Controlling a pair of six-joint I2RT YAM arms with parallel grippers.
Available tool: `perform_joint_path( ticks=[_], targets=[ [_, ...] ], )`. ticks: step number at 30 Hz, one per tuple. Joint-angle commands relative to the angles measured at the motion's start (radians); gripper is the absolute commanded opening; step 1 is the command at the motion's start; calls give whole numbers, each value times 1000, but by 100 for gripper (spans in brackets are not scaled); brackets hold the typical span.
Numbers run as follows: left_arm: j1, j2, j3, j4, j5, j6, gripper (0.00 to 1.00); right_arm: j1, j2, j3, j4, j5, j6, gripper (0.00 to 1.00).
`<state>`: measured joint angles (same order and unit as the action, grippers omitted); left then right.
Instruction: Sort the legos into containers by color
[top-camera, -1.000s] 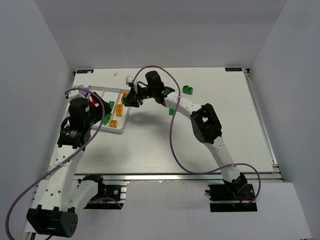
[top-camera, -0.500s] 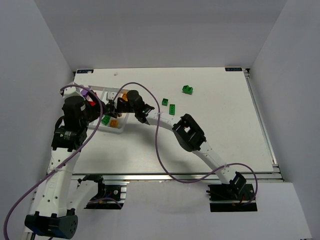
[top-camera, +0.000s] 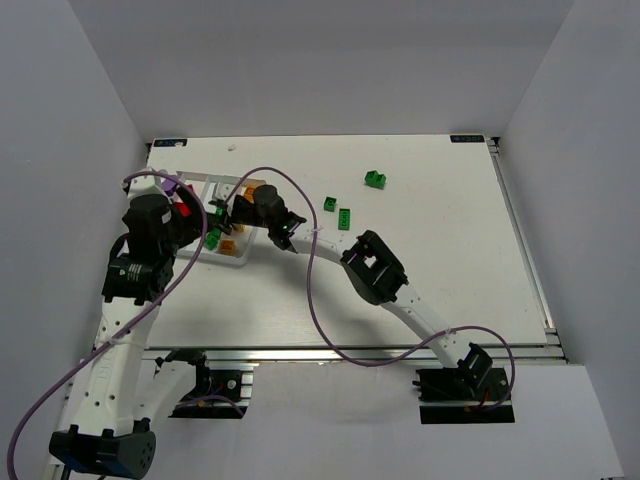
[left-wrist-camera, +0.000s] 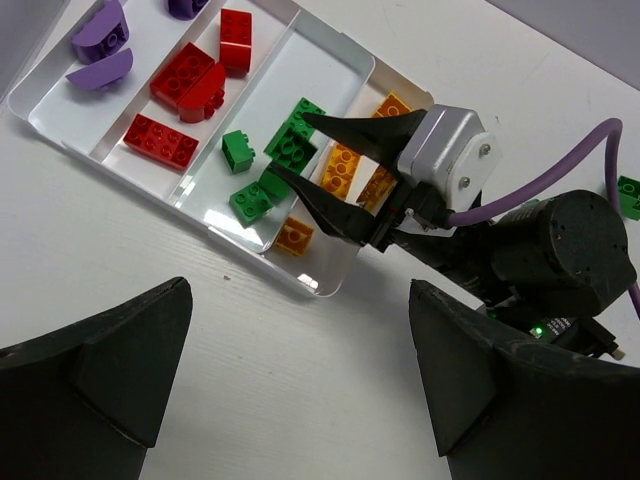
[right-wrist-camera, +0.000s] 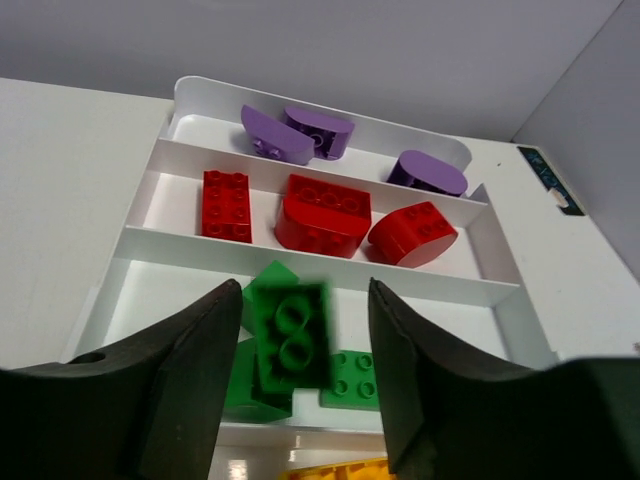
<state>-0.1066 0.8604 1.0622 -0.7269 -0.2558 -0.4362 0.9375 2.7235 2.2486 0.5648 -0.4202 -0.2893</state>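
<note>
My right gripper (left-wrist-camera: 288, 143) hangs over the tray (top-camera: 215, 181), which lies by the table's (top-camera: 450, 270) left edge, towards the far-left corner. Its fingers are spread wide above the third compartment from the left edge. A green brick (right-wrist-camera: 290, 335) sits between them with a gap on either side, so I have no hold on it. The brick is blurred in my right wrist view, and I cannot tell whether it rests on the tray floor or is in the air.

Other greens (left-wrist-camera: 248, 198) lie in that compartment just beside it. The compartment nearest the left edge holds purple bricks (right-wrist-camera: 300, 135), the next holds red bricks (right-wrist-camera: 320, 215), and the one nearest the table's middle holds orange bricks (left-wrist-camera: 340, 170).

My left gripper (left-wrist-camera: 300, 290) hovers on the near side of the tray, its fingers wide apart with nothing between them and touching nothing.

Three loose greens (top-camera: 344, 218) lie on the bare table, well apart from the tray. One is towards the middle of the far edge, and two are close together nearer the tray.
</note>
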Motion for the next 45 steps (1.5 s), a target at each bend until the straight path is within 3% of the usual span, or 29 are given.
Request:
perform_joint_path(
  ticks=[1,8,9,10,11,14,15,17,18,20,21,22,24,25,26,27,28,31,34,36,38,39,40,42,45],
  targets=[
    [5,-27,10,0,-34,5,98,7,7,37,89,17,-30,60],
    [5,-9,30,29,21,4,98,0,-31,14,102,17,-28,70],
    [5,-6,30,37,36,1,98,-5,-50,-6,106,18,-27,76],
    [5,3,28,47,74,-4,98,-9,-100,-36,130,24,-25,89],
    [5,9,24,75,96,-12,98,-20,-131,-128,157,56,-24,89],
    [5,45,15,139,197,-30,91,-77,-258,-243,170,26,-7,89],
    [5,57,10,155,223,-33,82,-100,-286,-273,138,3,19,89],
    [5,106,9,207,326,-42,71,-182,-361,-309,77,-76,91,83],
    [4,126,5,222,355,-48,59,-215,-386,-349,57,-113,161,78],
    [2,191,-1,280,451,-77,47,-300,-453,-383,-23,-178,217,59],
    [-7,215,-2,297,473,-88,44,-330,-476,-400,-57,-193,235,52],
    [-21,239,-4,316,489,-96,44,-353,-522,-435,-89,-207,239,39],
    [-98,311,4,353,466,-96,46,-420,-567,-471,-202,-227,234,26],
    [-131,343,28,360,449,-90,55,-440,-608,-503,-241,-232,223,22],
    [-163,379,45,359,426,-81,59,-478,-628,-520,-275,-233,219,23],
    [-218,456,67,356,390,-76,62,-497,-648,-537,-342,-238,213,28],
    [-240,500,112,337,377,-73,66,-532,-683,-561,-376,-241,197,45],
    [-304,664,182,305,331,-72,72,-589,-738,-578,-525,-223,153,72],
    [-367,805,280,285,287,-59,75,-656,-774,-593,-642,-216,154,75],
    [-413,867,347,293,271,-56,76,-690,-780,-584,-699,-230,153,72],
    [-447,966,430,293,230,-55,76,-729,-777,-567,-801,-232,138,63],
    [-478,1000,461,290,219,-56,77,-744,-778,-561,-824,-235,133,58],
    [-493,1034,491,279,202,-58,77,-770,-783,-566,-838,-242,131,46],
    [-533,1136,592,264,182,-64,79,-801,-794,-592,-850,-261,145,36],
    [-576,1267,726,236,161,-75,80,-855,-806,-606,-855,-284,151,35]
  ],
)
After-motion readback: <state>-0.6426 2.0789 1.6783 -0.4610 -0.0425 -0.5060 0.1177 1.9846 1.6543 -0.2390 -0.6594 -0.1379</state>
